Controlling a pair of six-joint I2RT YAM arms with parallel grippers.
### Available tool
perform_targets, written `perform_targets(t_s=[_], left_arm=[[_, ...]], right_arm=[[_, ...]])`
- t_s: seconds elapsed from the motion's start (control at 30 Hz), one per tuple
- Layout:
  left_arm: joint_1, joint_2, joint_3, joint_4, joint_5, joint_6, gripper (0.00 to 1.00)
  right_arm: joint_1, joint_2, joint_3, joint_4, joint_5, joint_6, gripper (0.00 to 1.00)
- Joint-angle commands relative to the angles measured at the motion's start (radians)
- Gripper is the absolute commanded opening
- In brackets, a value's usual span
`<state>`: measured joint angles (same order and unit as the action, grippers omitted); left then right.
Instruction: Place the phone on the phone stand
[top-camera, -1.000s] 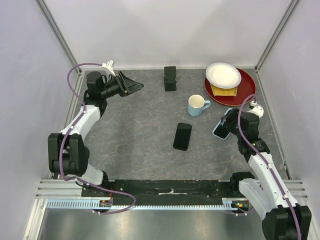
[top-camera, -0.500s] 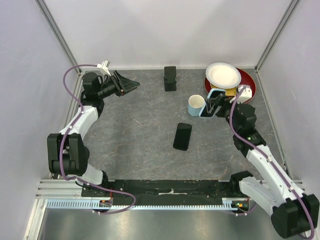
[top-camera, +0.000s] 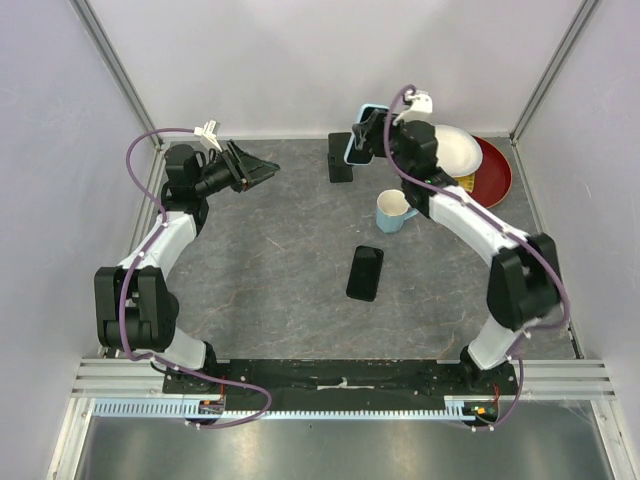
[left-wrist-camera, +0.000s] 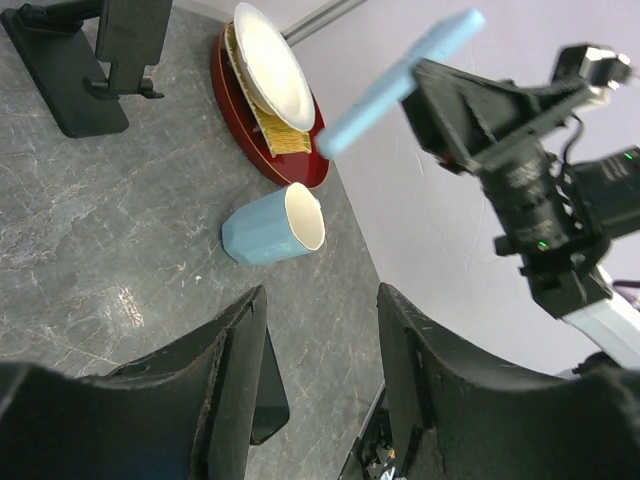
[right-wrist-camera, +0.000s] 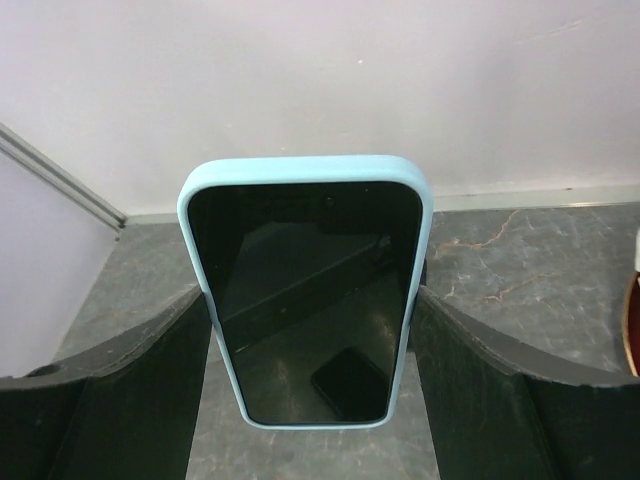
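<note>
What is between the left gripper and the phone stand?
Only bare table. The top view shows nothing lying between the left gripper and the stand.

**Colour check: blue and black on grey stone**

You've got a phone (right-wrist-camera: 305, 290) w/ a pale sky-blue case and a glossy black screen. Phone stand (top-camera: 340, 160): plain black. The 2nd phone (top-camera: 365, 272), on the table, is black all over. Mug (top-camera: 395, 211): light blue outside, white inside. Upper plate (top-camera: 452, 150) is plain white, lower plate (top-camera: 497, 172) is deep red, and the item between them (top-camera: 462, 183) is yellow-tan. Table (top-camera: 270, 260): dark grey stone pattern w/ thin pale veins. Walls (top-camera: 300, 60) are v. pale lilac-white. Left arm (top-camera: 165, 240) and right arm (top-camera: 470, 215): white links, black joints, purple cables (top-camera: 135, 165). Left gripper (top-camera: 265, 172) and right gripper (right-wrist-camera: 310, 300): black.
</note>
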<state>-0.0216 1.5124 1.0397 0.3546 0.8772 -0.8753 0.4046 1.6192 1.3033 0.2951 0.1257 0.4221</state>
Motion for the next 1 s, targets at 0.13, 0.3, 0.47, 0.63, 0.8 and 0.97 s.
perform_targets(t_s=[0.13, 0.3, 0.47, 0.63, 0.8, 0.97], left_arm=[[0.003, 0.000, -0.009, 0.056, 0.039, -0.044, 0.55], [0.003, 0.002, -0.020, 0.083, 0.043, -0.067, 0.55], [0.003, -0.001, -0.023, 0.090, 0.043, -0.073, 0.55], [0.003, -0.006, -0.027, 0.099, 0.042, -0.080, 0.55], [0.005, -0.006, -0.029, 0.101, 0.042, -0.082, 0.55], [0.006, -0.009, -0.032, 0.104, 0.040, -0.086, 0.55]], right_arm=[[0.039, 0.320, 0.299, 0.105, 0.057, -0.111, 0.00], [0.079, 0.467, 0.471, 0.041, 0.133, -0.204, 0.00], [0.100, 0.560, 0.619, -0.030, 0.213, -0.265, 0.00], [0.120, 0.653, 0.750, -0.105, 0.261, -0.309, 0.00], [0.128, 0.694, 0.798, -0.139, 0.299, -0.332, 0.00], [0.128, 0.725, 0.830, -0.177, 0.333, -0.345, 0.00]])
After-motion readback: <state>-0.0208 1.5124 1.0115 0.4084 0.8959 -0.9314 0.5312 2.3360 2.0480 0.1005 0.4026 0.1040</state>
